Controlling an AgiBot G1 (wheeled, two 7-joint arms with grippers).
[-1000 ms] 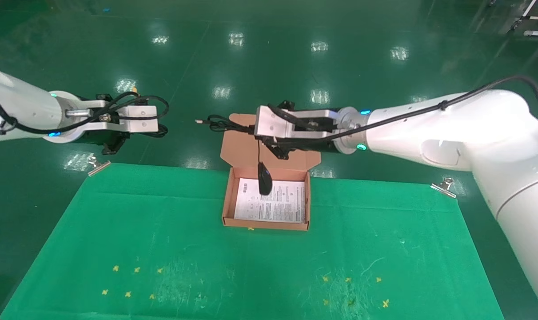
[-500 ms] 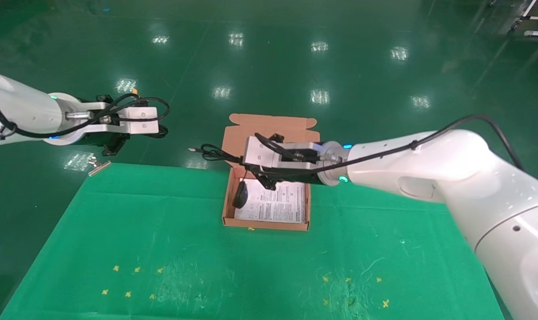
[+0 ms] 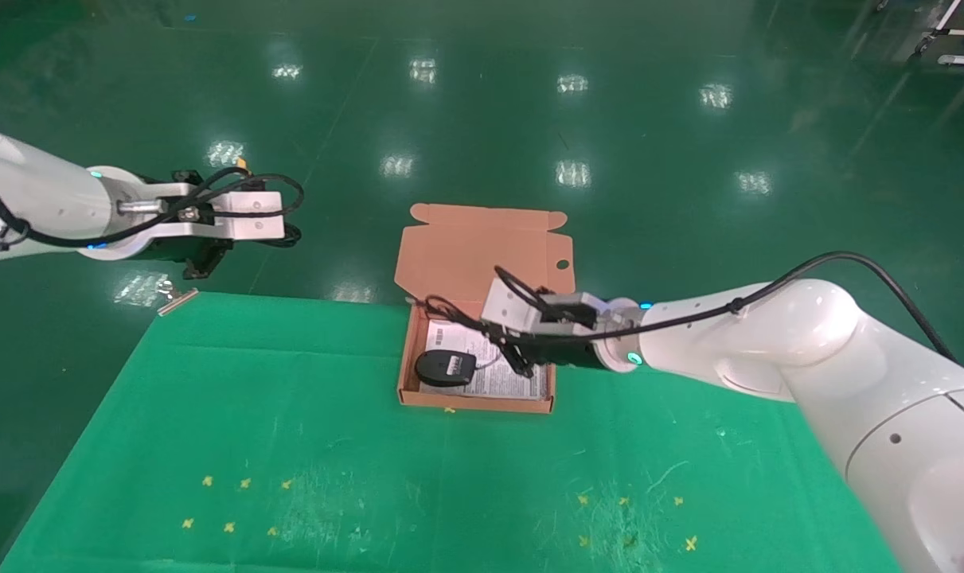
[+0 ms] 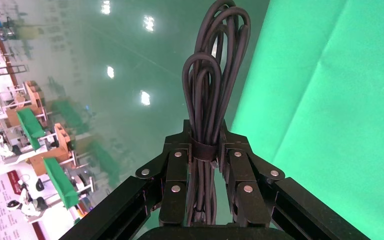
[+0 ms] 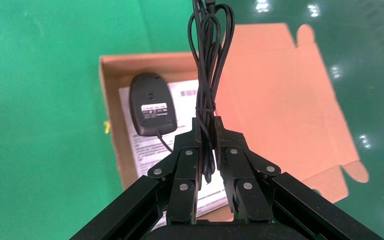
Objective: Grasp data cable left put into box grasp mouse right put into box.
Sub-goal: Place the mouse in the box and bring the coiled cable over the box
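Observation:
The box (image 3: 474, 403) stands open at the table's far middle, its lid (image 3: 482, 247) folded back. The mouse (image 3: 446, 368) lies underside up on the white sheet in the box's left part; its label shows in the right wrist view (image 5: 152, 102). My right gripper (image 3: 493, 334) is low over the box, shut on the mouse's bundled thin cord (image 5: 209, 60); the right wrist view (image 5: 206, 130) shows the jaws pinching it. My left gripper (image 3: 275, 235) hangs beyond the table's far left corner, shut on the data cable (image 4: 212, 75) at its strap.
A green cloth (image 3: 290, 414) covers the table, with small yellow crosses (image 3: 243, 483) near the front. A metal clip (image 3: 175, 298) holds the cloth at the far left corner. Shiny green floor lies beyond the far edge.
My right gripper has come down and nearer with the cord. The mouse, hanging before, now lies underside up in the box. The left arm has not moved.

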